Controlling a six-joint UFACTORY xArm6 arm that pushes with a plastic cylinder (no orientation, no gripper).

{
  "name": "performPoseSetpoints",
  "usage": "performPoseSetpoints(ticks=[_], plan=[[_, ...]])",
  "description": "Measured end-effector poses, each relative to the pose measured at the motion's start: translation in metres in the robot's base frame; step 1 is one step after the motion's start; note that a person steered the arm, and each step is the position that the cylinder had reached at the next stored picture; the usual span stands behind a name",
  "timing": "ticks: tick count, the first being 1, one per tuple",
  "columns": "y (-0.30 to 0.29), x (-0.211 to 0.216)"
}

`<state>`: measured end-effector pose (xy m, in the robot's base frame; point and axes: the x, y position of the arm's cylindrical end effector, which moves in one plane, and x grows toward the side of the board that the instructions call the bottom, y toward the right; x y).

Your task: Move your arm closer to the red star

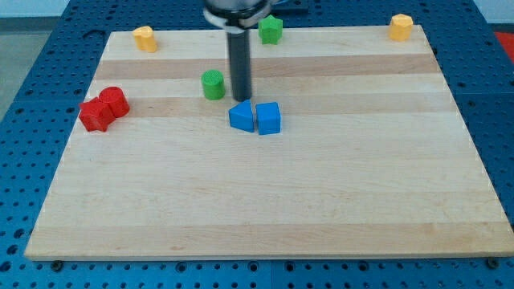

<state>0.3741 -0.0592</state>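
Observation:
The red star (95, 116) lies near the board's left edge, touching a red cylinder (114, 100) just to its upper right. My tip (241, 99) is at the end of the dark rod near the board's upper middle, far to the right of the red star. It stands just above two blue blocks, a blue triangular block (240, 117) and a blue cube (268, 118), which touch each other. A green cylinder (213, 84) stands just to the left of the rod.
A green star-like block (271, 30) sits at the top edge, right of the rod. A yellow block (144, 38) is at the top left, another yellow block (401, 26) at the top right. The wooden board (265, 201) lies on a blue perforated table.

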Motion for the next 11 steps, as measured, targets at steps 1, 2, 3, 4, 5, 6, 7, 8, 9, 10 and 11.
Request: performPoseSetpoints(ticks=[1,2,3,4,5,6,7,8,9,10,11], plan=[[-0.031,0.030],[-0.089,0.032],[-0.122,0.030],[-0.133,0.020],[-0.133,0.008],[-0.135,-0.013],[-0.145,-0.043],[-0.200,-0.054],[-0.245,-0.049],[-0.246,-0.046],[-0.246,-0.020]])
